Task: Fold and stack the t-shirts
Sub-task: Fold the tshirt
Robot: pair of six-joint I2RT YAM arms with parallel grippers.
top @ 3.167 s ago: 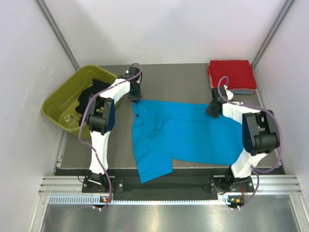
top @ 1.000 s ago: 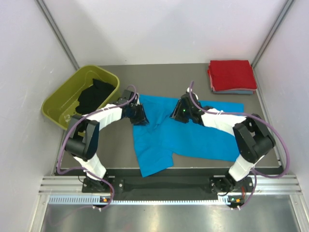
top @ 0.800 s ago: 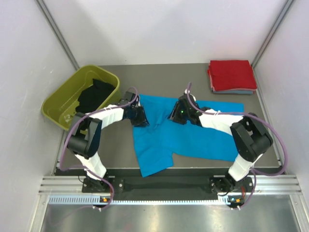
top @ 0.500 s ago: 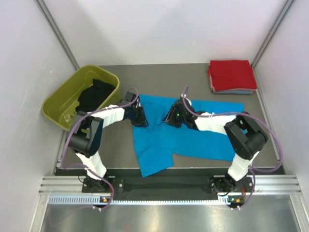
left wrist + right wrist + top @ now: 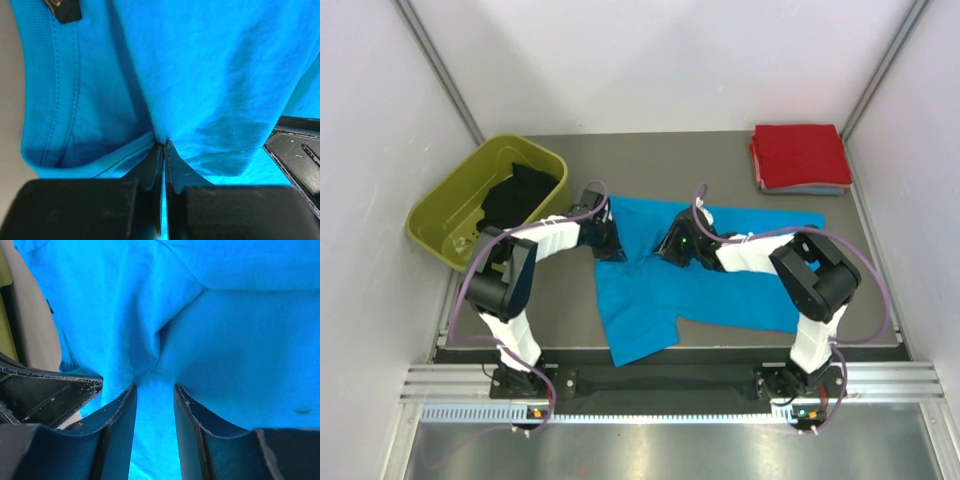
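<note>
Right gripper (image 5: 672,246) is sliding toward the tub (image 5: 438,215) across the blue shirt (image 5: 740,290), jaws parted over a ridge. Left gripper (image 5: 609,243), nearer the tub, is pinching the spread shirt's edge tight.

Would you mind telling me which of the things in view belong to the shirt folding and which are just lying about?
Part of the job:
turquoise shirt, pinched by the left gripper
red shirt, stacked on the grey-blue shirt
black shirt, in the tub

Just lying about:
tub
table
</note>
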